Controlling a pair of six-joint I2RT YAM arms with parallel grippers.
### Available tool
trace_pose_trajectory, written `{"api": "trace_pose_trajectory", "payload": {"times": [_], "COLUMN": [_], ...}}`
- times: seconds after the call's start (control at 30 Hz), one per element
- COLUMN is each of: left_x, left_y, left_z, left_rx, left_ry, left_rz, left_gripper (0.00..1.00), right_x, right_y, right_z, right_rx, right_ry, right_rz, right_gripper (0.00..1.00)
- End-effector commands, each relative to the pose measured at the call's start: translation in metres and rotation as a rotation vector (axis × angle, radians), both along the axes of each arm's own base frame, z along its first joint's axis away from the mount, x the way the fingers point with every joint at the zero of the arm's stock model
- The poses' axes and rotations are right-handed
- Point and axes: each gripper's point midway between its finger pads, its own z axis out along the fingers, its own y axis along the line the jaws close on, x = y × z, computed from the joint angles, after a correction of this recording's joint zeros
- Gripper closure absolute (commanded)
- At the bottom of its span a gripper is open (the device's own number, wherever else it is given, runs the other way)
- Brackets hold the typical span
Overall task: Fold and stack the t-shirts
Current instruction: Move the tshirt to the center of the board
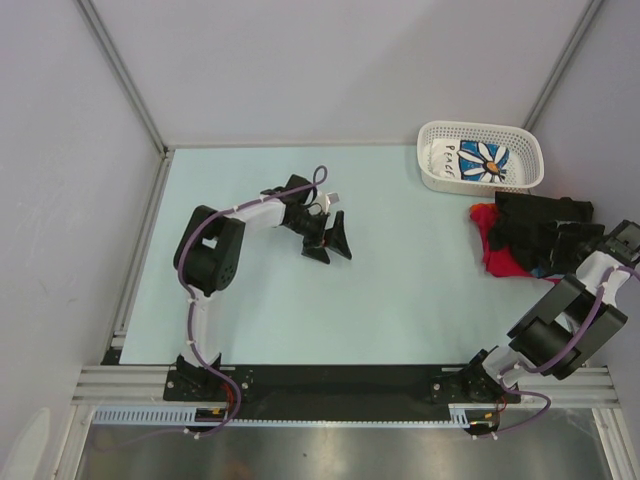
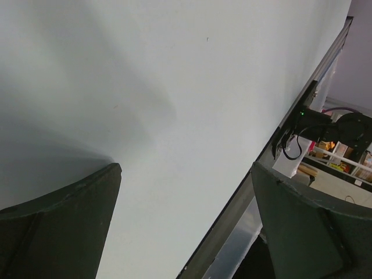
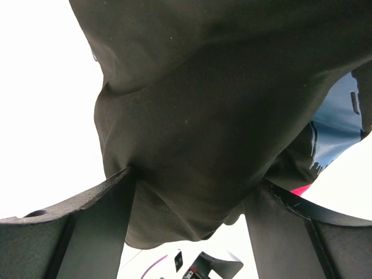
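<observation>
Left gripper [image 1: 330, 248]: fingers [image 2: 64, 226] are wide apart, and only bare table [image 2: 145, 87] shows between and ahead of the tips. It sits low over the table, mid-left, well apart from all the cloth. In the left wrist view the table's edge runs just past the right-hand fingertip.

Right gripper [image 3: 196, 180]: fingers [image 3: 75, 232] stand wide with the black t-shirts [image 3: 192, 104] bunched into the gap.
- The cloth touches both inner faces, and creases fan out from the left-hand tip.
- One fold hangs down between the fingers toward the wrist.
- Can't tell whether the cloth is actually pinched or just sitting in the gap.
- Outboard of the right-hand finger there is a patch of light-blue print. Right at that fingertip is a sliver of the red t-shirt [image 3: 302, 190].

Top view: the right gripper's tips are buried in the black pile at the table's right edge, so its fingers don't show there. The black pile lies on top of the red t-shirt, and red sticks out on the side facing the left gripper.

Beyond the right fingertips, past the pile, is a white lattice basket [image 1: 432, 180] holding the white daisy t-shirt [image 1: 480, 160]. The basket is just beside the red cloth; can't tell if they touch.
</observation>
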Motion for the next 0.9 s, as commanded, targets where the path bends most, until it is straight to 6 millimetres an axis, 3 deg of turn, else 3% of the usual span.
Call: {"api": "trace_pose_trajectory", "payload": {"times": [0.0,0.37,0.53,0.7,0.87], "left_x": [0.003,0.004,0.005,0.004,0.004], "left_y": [0.001,0.010,0.011,0.011,0.012], "left_z": [0.022,0.014,0.013,0.011,0.016], "left_rx": [-0.041,-0.060,-0.068,-0.064,-0.064], "left_ry": [-0.085,-0.041,-0.029,-0.029,-0.049], "left_rz": [-0.014,-0.008,-0.001,0.001,-0.005], "left_gripper": [0.00,0.00,0.00,0.00,0.00], "right_x": [0.023,0.001,-0.010,-0.004,0.019], "right_y": [-0.030,-0.035,-0.049,-0.057,-0.051], "right_z": [0.059,0.057,0.063,0.056,0.053], "right_rx": [-0.229,-0.237,-0.307,-0.310,-0.340], "right_ry": [-0.162,-0.143,-0.099,-0.078,-0.092], "right_rz": [0.022,-0.059,-0.150,-0.181,-0.151], "right_gripper": [0.24,0.24,0.25,0.26,0.26]}}
